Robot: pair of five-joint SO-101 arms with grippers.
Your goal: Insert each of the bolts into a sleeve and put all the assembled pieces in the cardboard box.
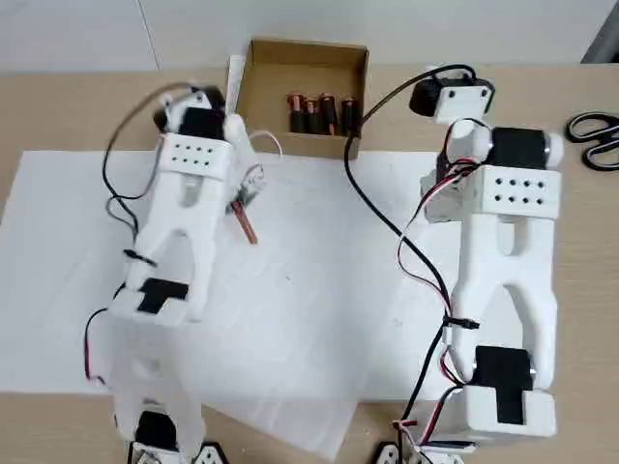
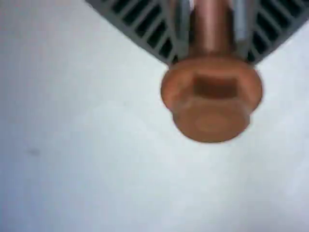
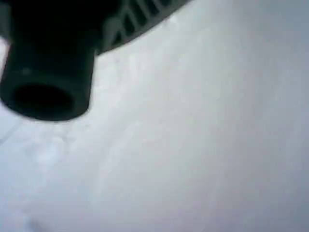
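I hold one part on each side.
Left tool (image 2: 211,24) pinches a copper bolt (image 2: 211,96); right tool (image 3: 53,24) pinches a black sleeve (image 3: 46,82).

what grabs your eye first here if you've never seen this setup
The copper bolt clamped in the left gripper stands out first, held roughly level over the white paper. The right gripper holds a black sleeve above the same paper. At the far side of the table, the cardboard box already holds several assembled pieces.
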